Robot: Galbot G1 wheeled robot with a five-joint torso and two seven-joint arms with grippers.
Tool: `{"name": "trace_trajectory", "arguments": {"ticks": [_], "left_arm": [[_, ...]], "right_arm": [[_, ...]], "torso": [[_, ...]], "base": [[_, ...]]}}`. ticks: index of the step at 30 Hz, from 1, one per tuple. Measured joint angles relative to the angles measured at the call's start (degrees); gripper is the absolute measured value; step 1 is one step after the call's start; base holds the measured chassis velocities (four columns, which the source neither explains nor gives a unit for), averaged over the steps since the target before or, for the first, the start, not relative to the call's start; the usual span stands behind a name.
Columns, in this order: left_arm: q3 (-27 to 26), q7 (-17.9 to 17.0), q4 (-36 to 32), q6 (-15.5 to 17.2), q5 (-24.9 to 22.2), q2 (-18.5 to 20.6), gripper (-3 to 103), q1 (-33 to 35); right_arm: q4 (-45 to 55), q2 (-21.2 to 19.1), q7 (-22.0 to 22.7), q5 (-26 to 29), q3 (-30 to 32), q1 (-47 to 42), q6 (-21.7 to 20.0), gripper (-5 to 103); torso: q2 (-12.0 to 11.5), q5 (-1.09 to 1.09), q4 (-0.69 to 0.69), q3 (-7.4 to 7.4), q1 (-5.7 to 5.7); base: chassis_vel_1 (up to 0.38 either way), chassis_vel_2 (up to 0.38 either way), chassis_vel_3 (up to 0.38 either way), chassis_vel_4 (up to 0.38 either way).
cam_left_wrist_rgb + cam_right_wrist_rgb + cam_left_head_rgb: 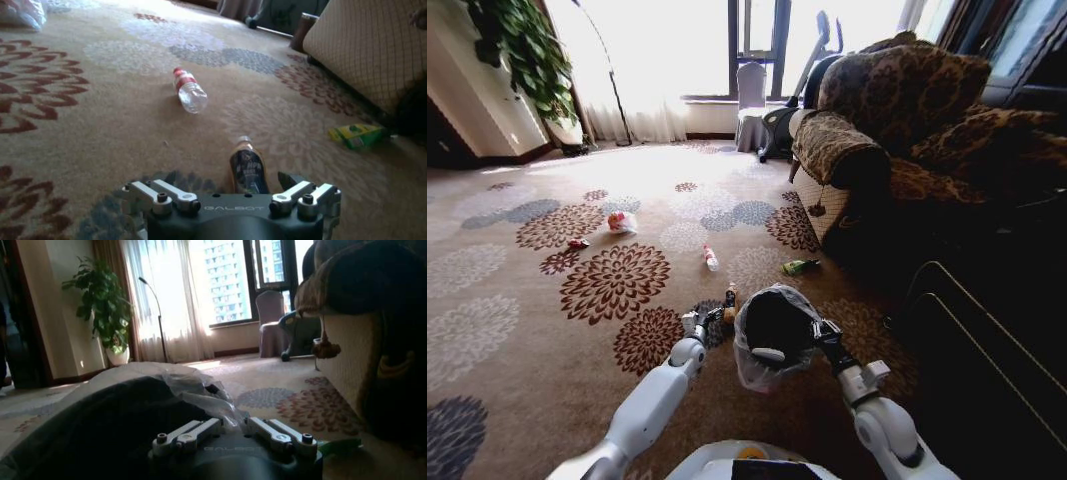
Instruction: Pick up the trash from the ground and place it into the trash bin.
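Note:
My right gripper [815,332] is shut on the rim of the trash bin [772,325], a black bucket with a crinkled plastic liner, and holds it just above the carpet. In the right wrist view the liner of the trash bin [180,382] bunches over the right gripper [230,424]. My left gripper [714,314] is low over the carpet and open. A small dark bottle [246,167] lies just beyond its fingers [291,179]. Farther out lie a clear bottle [711,258] [189,92], a green packet [799,267] [357,136], a white-and-red wrapper [622,222] and a small red piece [578,243].
A patterned sofa [897,130] borders the carpet on the right, with dark metal-framed furniture [987,330] beside my right arm. A potted plant [527,60], a floor lamp [612,80] and a covered chair [752,105] stand by the far window. Flowered carpet stretches away to the left.

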Motion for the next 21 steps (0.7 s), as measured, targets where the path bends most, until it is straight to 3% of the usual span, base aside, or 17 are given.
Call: {"name": "trace_trajectory", "arguments": {"ticks": [7, 13, 21], "left_arm": [[2.52, 1.73, 9.16, -0.38, 0.11, -2.48, 100, -4.69], [4.13, 5.57, 17.63, -2.79, 1.4, -5.1, 100, -8.17], [5.27, 7.57, 19.64, -3.02, 1.47, -5.58, 100, -9.57]], "right_arm": [[0.41, -0.08, 0.0, 0.15, 0.96, -1.37, 0.89, 0], [1.03, -0.05, 0.01, 0.85, 1.94, -2.63, 0.93, 0], [0.65, 0.38, 0.0, 0.95, 1.65, -1.89, 0.93, 0]], "torso": [[0.0, 0.01, 0.03, 0.0, 0.0], [0.0, 0.01, 0.01, 0.0, 0.0], [0.0, 0.02, 0.03, 0.0, 0.0]], "base": [[0.0, 0.0, 0.0, 0.0], [0.0, 0.0, 0.0, 0.0], [-0.005, 0.001, 0.011, -0.001]]}}
